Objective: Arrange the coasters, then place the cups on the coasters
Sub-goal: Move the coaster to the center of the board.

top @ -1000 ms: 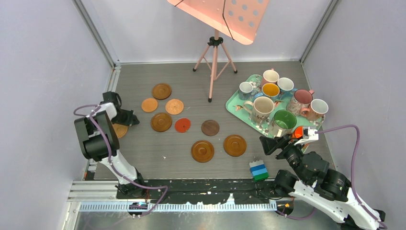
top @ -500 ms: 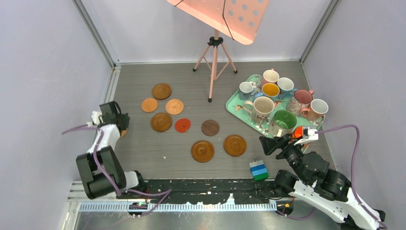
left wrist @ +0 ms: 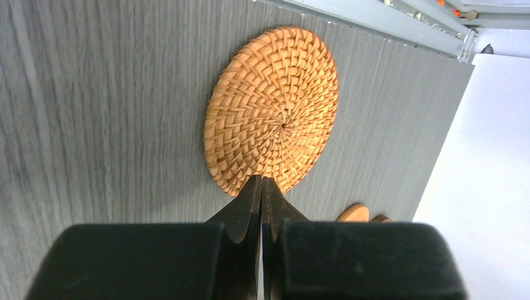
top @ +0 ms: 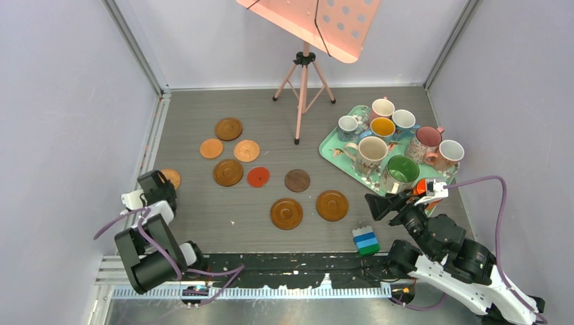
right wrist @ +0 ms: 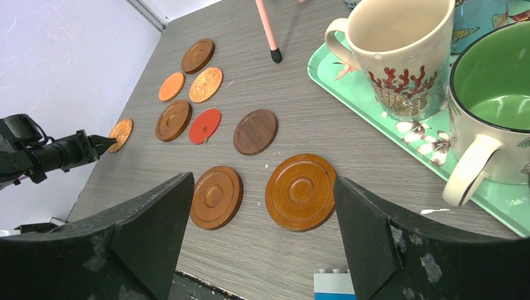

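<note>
Nearest the bases, a stepped plastic block (top: 366, 240) in blue, white and green sat on the grey wood-grain desk (right wrist: 325, 125). The left hand (left wrist: 261, 181) was clenched on nothing, its tapered black fingers pressed flat together, tips at the rim of a round woven straw coaster (left wrist: 272, 109). The right hand (right wrist: 262, 181) hung released and empty, broad fingers spread wide. Farther out lay two ring-grooved wooden coasters (right wrist: 300, 191), then a smooth dark disc (right wrist: 255, 131), a flat red disc (right wrist: 205, 125), and more brown and orange rounds. Glazed ceramic cups (right wrist: 400, 50) crowded the mint floral tray (right wrist: 350, 81) at the right.
</note>
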`<state>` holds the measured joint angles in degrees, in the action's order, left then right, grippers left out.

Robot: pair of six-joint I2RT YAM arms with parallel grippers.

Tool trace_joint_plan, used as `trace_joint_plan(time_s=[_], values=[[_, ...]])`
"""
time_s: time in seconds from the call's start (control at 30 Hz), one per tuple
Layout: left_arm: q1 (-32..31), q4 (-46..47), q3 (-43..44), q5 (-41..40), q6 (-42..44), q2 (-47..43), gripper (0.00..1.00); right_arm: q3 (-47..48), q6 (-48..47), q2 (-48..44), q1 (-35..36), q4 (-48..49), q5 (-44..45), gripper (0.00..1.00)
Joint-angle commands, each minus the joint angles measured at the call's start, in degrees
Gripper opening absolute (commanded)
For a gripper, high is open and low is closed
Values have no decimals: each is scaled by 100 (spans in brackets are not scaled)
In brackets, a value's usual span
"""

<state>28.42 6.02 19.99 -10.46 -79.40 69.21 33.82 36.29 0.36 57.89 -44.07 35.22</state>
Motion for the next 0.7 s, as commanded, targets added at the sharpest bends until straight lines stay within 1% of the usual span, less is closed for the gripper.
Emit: trace_joint_plan(time_s=[0.0, 0.13, 0.27, 0.37, 0.47, 0.57, 0.6, 0.67], values=[[93, 364, 216, 7, -5, -62, 0, -41, -100, -1065, -6, 303, 11, 89], [104, 367, 296, -115, 18, -176, 0, -51, -109, -1060, -6, 311, 64, 89], [213, 334, 355, -91, -14, 56, 0, -54, -105, -1069, -6, 308, 89, 89], [271, 488, 283, 79, -208, 353, 0, -51, -105, -1064, -3, 311, 93, 89], [286, 702, 212, 410, -544, 799, 0, -64, -105, -1064, -6, 309, 103, 89], [286, 870, 247, 749, -693, 1181, 0, -65, -105, -1064, -6, 307, 107, 89], [278, 988, 223, 828, -724, 1245, 0, -62, -105, -1064, -6, 311, 108, 89], [256, 898, 275, 904, -792, 1268, 0, -60, -109, -1062, -6, 309, 107, 89]])
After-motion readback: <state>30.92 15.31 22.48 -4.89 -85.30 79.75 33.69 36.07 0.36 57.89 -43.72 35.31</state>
